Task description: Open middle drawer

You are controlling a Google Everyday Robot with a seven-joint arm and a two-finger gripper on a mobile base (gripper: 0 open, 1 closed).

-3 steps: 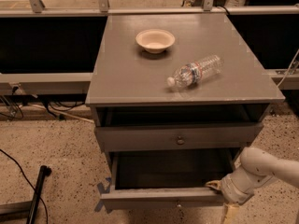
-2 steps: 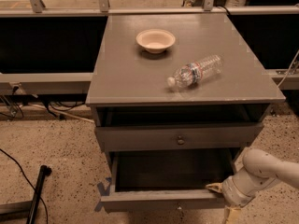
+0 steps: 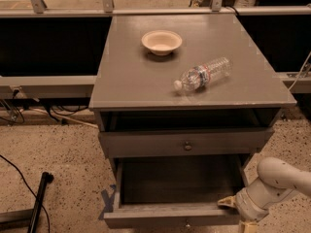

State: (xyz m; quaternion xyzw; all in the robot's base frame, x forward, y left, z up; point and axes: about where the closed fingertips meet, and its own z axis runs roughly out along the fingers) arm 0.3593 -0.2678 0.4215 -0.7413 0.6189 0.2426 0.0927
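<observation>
Surrounding grey cabinet [image 3: 141,81], speckled floor [image 3: 58,154]; gripper [image 3: 237,212] at open lowest drawer [image 3: 165,216].

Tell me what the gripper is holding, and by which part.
Cannot be told: the gripper sits at the front right corner of the open drawer, but a grip isn't visible.

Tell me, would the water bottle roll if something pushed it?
Probably: the bottle lies on its side on the flat cabinet top, so a nudge likely rolls it. It looks like clear plastic, maybe light. The pincer sits low, beside the open bottom drawer.
</observation>
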